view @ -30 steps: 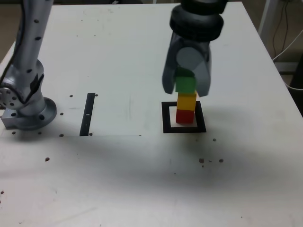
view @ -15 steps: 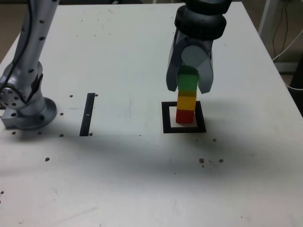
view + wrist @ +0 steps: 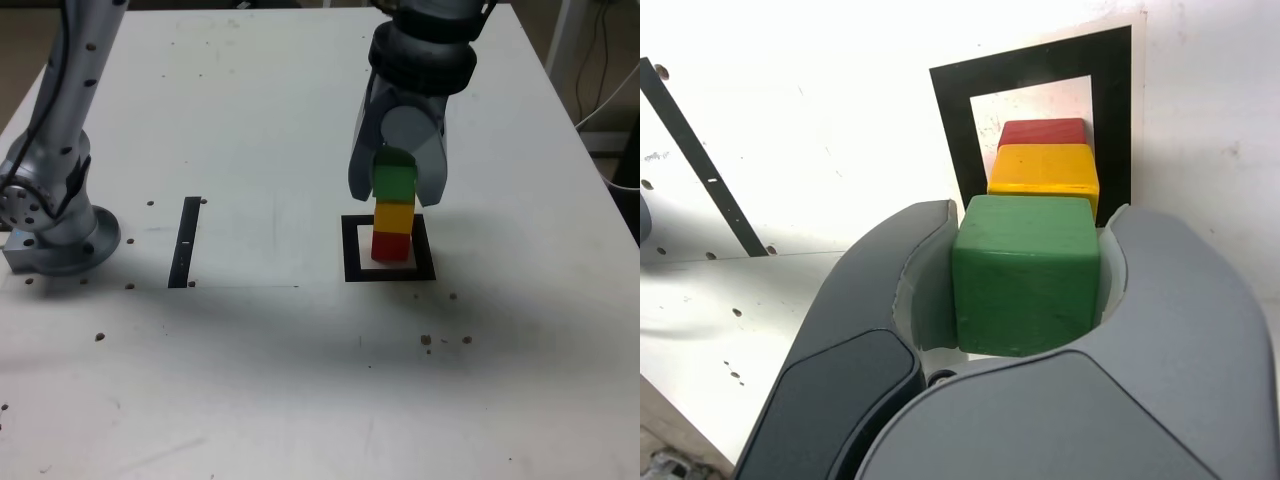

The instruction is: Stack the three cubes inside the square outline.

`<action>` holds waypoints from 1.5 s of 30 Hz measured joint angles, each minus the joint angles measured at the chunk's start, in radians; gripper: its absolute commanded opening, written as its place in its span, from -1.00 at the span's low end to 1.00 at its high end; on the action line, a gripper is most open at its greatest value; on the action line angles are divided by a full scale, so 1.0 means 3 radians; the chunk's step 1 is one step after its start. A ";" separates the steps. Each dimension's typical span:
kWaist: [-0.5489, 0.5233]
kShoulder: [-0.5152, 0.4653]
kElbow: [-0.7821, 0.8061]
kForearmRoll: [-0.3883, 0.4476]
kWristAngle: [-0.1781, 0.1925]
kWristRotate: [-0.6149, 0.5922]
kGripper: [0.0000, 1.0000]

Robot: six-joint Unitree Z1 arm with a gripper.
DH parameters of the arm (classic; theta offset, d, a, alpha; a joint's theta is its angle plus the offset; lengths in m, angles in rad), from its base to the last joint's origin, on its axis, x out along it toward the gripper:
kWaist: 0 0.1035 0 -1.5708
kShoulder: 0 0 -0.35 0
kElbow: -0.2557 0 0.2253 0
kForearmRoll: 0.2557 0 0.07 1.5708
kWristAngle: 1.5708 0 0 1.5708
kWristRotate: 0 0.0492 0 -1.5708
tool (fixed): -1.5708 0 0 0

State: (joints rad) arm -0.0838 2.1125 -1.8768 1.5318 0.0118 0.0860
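Green cube sitting between the claw's jaws, over the outline

The claw [image 3: 395,200] is opening around the green cube [image 3: 1025,280], jaws flanking it on opposite sides. Below it, the yellow cube [image 3: 394,218] is resting on the red cube [image 3: 391,247], which is standing inside the outline [image 3: 352,249], nearer the tabletop's [image 3: 270,380] right edge in the exterior view. Any release is needing both jaws to be parting evenly, sideways.

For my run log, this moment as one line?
green cube: between gripper jaws | yellow cube: below | red cube: inside square outline
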 measured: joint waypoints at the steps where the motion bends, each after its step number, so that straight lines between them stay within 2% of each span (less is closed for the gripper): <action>1: 0.0000 0.0005 0.0008 -0.0011 -0.0006 0.0012 0.63; 3: 0.0000 0.0012 0.0018 -0.0027 -0.0014 0.0030 0.82; 5: 0.0000 0.0014 0.0024 -0.0038 -0.0016 0.0037 0.88; 18: 0.0000 -0.0001 0.0083 -0.0039 -0.0014 0.0037 0.96; 29: 0.0000 -0.0387 0.0043 0.0022 0.0087 0.0037 0.98; 40: 0.0000 -0.0437 0.0027 0.0057 0.0108 0.0036 0.98; 45: 0.0000 -0.0649 0.0389 0.0071 0.0110 0.0006 0.98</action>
State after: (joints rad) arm -0.0838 1.9177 -1.7601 1.5531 0.0448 0.0878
